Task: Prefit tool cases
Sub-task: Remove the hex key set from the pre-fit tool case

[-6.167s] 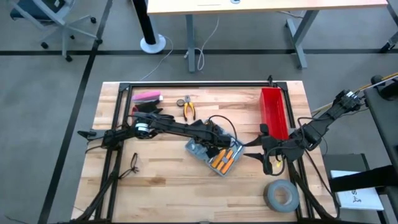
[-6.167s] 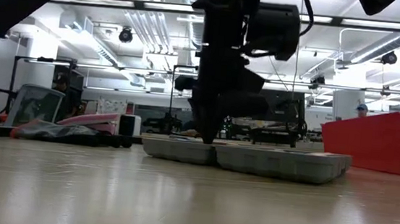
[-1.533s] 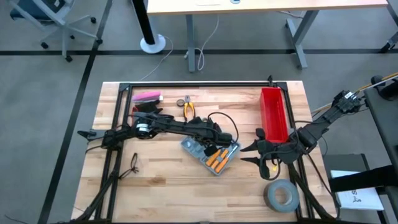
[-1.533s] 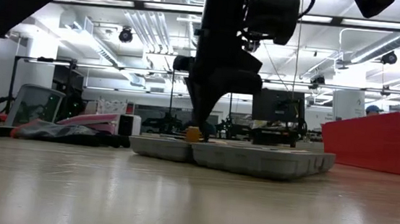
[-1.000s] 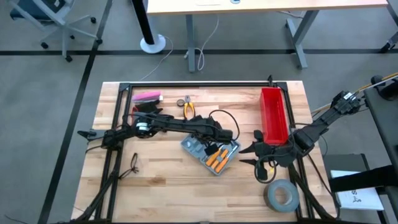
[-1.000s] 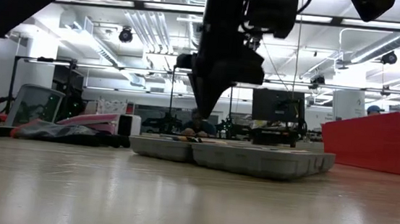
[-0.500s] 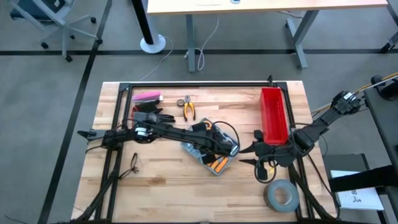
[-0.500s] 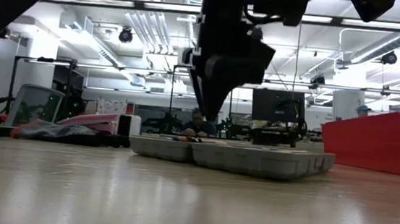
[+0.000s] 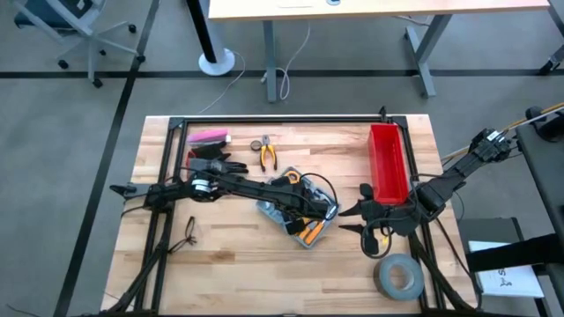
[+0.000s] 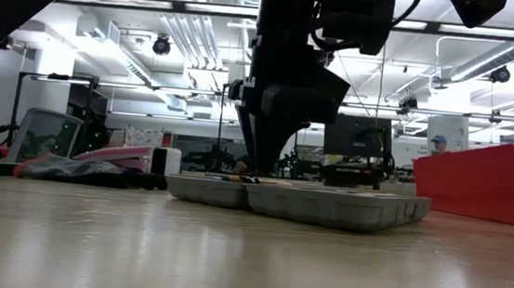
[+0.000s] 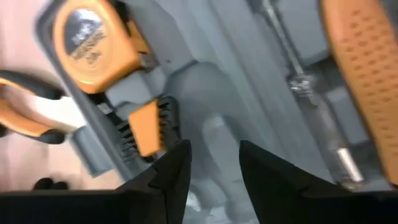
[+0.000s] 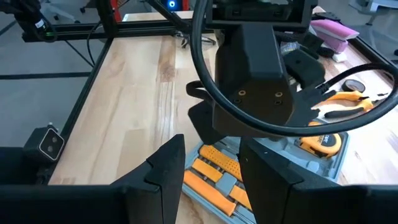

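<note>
The grey-blue tool case lies open and flat on its back at the table's middle, also seen in the low view. Its moulded slots hold an orange tape measure and an orange-handled screwdriver. My left gripper points steeply down over the case's left half, open, with nothing between its fingers. My right gripper hangs open in the air to the right of the case and looks toward it. My left gripper comes from above, and its fingertips reach down to the case's grey moulded tray beside the tape measure. I cannot tell whether they touch it.
A red bin stands at the right, and a grey tape roll lies near the front right corner. Orange pliers and a pink object lie at the back left. Black frame rails edge the table.
My left gripper has stayed at about the same height and moved a little toward the table's near edge. Its fingers have opened from a shut point to a clear gap. The case has shifted a little to the left.
</note>
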Motion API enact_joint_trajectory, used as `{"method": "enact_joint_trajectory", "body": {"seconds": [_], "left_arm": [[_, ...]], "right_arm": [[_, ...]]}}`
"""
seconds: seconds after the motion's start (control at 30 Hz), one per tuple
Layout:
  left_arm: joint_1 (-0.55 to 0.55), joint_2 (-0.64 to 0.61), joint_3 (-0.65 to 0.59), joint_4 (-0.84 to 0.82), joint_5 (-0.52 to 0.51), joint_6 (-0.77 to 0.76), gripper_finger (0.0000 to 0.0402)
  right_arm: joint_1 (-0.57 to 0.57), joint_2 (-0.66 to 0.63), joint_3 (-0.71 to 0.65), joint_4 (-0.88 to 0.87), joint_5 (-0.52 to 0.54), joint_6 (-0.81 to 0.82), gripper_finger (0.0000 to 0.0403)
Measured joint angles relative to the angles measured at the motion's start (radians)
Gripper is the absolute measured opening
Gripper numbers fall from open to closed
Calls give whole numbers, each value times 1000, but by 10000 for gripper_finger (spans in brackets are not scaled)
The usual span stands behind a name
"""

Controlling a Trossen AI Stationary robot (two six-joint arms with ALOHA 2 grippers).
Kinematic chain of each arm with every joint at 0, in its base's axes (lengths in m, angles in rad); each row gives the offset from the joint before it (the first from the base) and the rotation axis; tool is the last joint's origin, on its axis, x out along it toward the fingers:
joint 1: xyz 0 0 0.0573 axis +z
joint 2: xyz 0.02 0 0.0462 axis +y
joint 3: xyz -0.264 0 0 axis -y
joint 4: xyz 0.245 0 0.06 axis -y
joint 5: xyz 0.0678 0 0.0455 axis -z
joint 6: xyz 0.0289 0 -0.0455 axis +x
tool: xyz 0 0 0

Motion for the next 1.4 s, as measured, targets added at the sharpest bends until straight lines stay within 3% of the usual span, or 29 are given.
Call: {"method": "enact_joint_trajectory", "body": {"seconds": [0.27,0.87,1.03,1.17,1.4], "left_arm": [[0,0,8,-1,38,-10,126],[26,0,-65,6,-45,68,130],[26,0,-72,35,-130,116,127],[33,0,-92,93,-137,158,105],[44,-4,-137,106,-80,175,14]], "right_arm": [[-2,0,0,13,0,0,130],[-3,0,0,23,-1,9,130],[-3,0,0,22,-1,9,130],[-3,0,0,22,-1,9,130],[-3,0,0,22,-1,8,130]]}}
